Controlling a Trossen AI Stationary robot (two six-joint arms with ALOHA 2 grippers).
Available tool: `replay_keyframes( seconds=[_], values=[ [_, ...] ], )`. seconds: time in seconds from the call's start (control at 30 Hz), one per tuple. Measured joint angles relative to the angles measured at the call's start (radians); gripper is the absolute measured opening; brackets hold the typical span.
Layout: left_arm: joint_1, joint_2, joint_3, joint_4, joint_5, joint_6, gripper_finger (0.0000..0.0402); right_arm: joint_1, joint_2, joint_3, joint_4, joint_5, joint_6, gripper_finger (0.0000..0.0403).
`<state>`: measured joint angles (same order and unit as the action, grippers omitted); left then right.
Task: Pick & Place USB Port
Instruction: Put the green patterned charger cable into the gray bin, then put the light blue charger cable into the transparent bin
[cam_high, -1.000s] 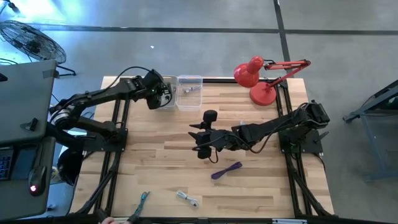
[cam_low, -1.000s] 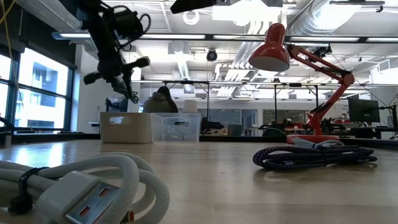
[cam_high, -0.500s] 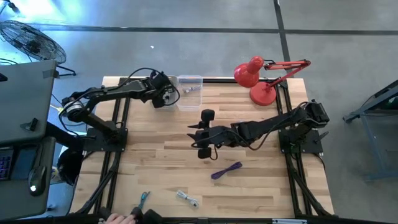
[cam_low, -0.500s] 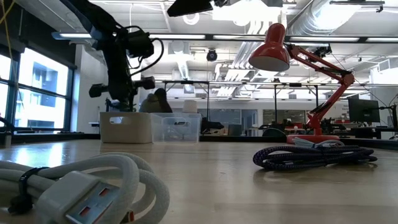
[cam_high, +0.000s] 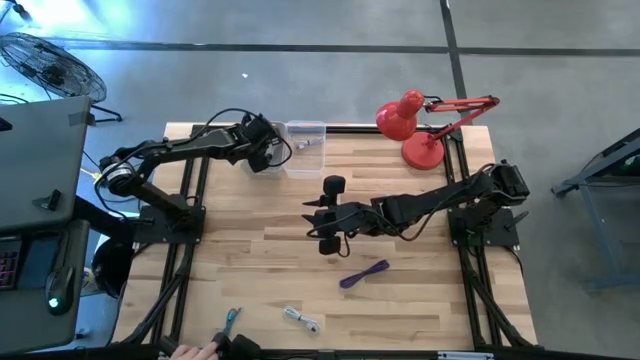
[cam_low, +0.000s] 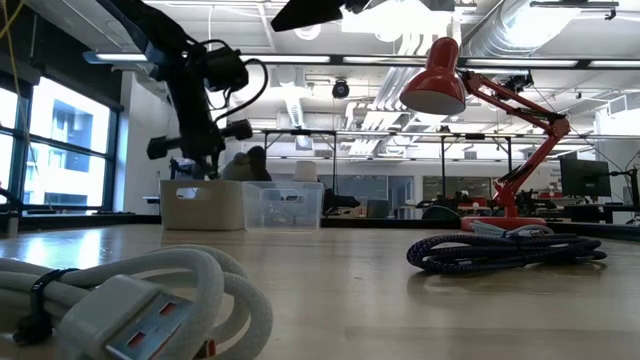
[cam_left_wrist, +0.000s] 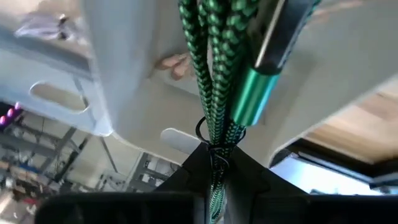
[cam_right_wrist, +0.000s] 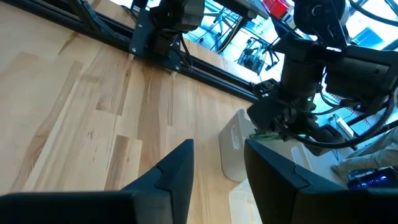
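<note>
Still left gripper (cam_high: 268, 152) over white bin (cam_low: 203, 204).

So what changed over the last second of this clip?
The left gripper, shut on the green braided cable, turned slightly above the white bin, then barely moved. The right gripper, fingers open, stayed almost still. At the near edge, a person's hand reached further in. The purple cable, white cable, clear bin and red lamp stayed put.
</note>
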<state>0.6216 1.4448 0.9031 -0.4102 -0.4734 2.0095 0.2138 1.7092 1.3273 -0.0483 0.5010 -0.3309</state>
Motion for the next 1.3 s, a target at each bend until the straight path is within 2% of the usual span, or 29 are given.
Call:
replay_keyframes(
  seconds=[0.37,0.53,0.7,0.93,1.13,1.3],
  values=[
    [0.000,0.000,0.000,0.012,-0.008,-0.070,0.0103,0.000,0.000,0.000,-0.018,-0.004,0.014,0.0133],
    [0.000,0.000,0.000,0.012,-0.063,-0.058,0.0110,0.000,0.000,0.000,-0.021,-0.004,0.016,0.0133],
    [-0.018,-0.026,0.000,0.012,-0.090,-0.115,0.0110,0.000,0.000,0.000,-0.028,-0.001,0.013,0.0133],
    [-0.137,-0.141,0.000,0.009,-0.190,-0.177,0.0111,0.001,0.000,0.000,-0.045,0.005,0.009,0.0133],
    [-0.262,-0.268,0.000,-0.014,-0.247,-0.377,0.0111,0.001,0.000,0.000,-0.046,0.036,0.009,0.0133],
    [-0.365,-0.388,0.000,-0.093,-0.249,-0.628,0.0111,0.004,0.000,0.000,-0.071,0.063,0.010,0.0133]
  ],
)
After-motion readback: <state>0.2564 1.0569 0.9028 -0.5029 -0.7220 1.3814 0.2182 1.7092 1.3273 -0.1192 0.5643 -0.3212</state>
